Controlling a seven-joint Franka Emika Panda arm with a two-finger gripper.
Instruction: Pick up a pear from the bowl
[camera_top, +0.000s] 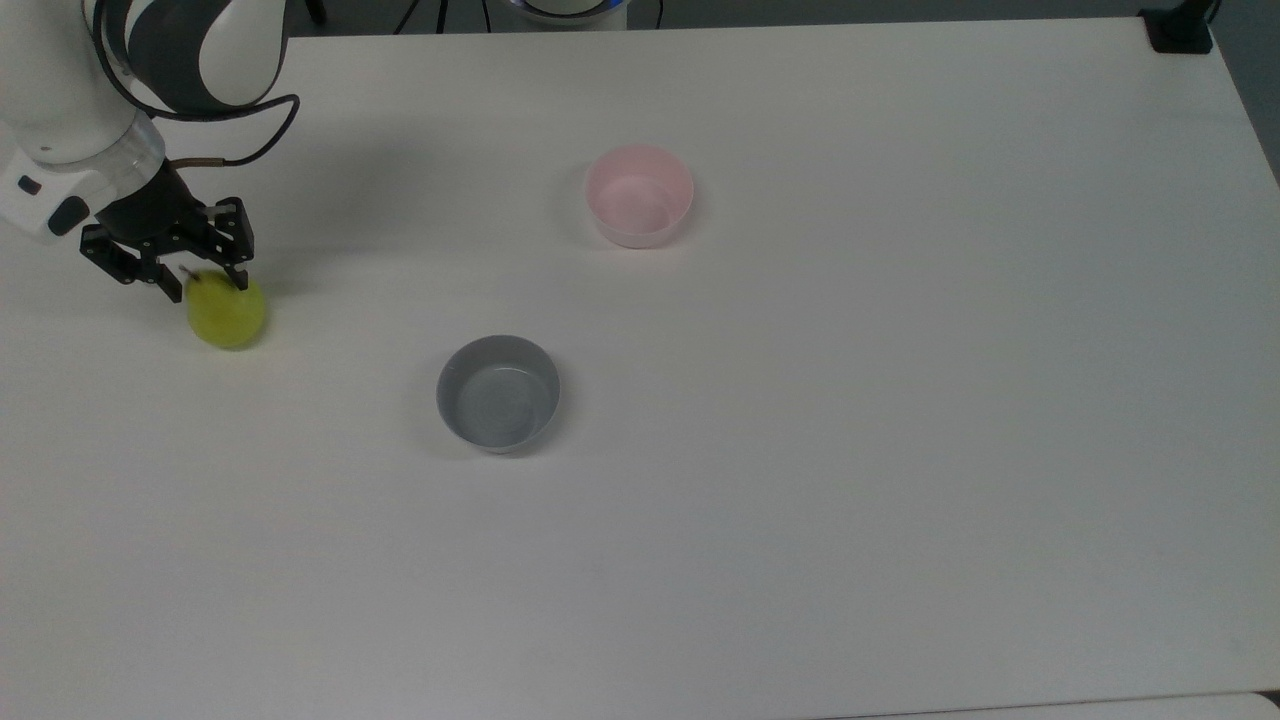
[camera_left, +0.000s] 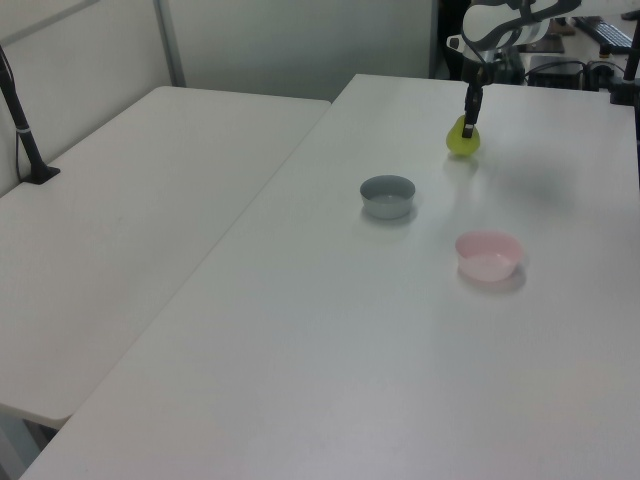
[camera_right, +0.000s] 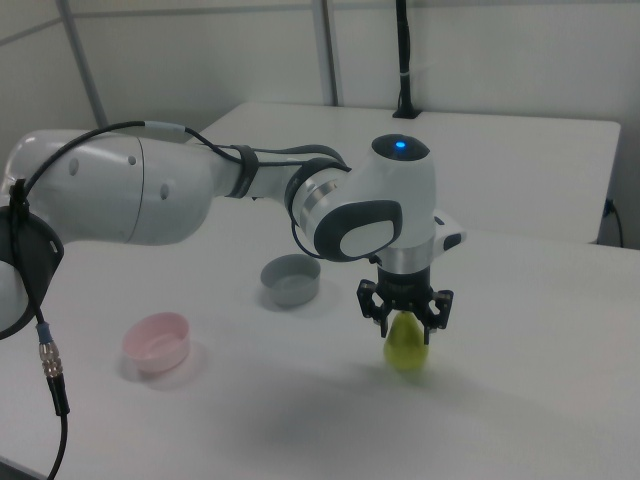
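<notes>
**Pear on the worktop, pincer at its neck**

At the top view's far left, the pincer (camera_top: 206, 283) straddled the pear's (camera_top: 227, 313) narrow top; whether it gripped, I cannot tell. The pear sat on the worktop (camera_top: 800, 450), well apart from the grey bowl (camera_top: 498, 393) and the empty pink bowl (camera_top: 639, 196). Smooth, firm, light and tapered, it would likely slip; better to grip the wider belly.

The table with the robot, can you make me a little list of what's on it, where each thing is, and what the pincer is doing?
pear: yellow-green, on the table near the top view's left edge, outside both bowls
pincer: black, right over the pear's top, fingers on either side of its narrow end
pink bowl: nothing inside, toward the top view's upper middle
grey bowl: nothing inside, below and to the left of the pink bowl in the top view
arm: white and grey, reaching across the right view from its left
</notes>
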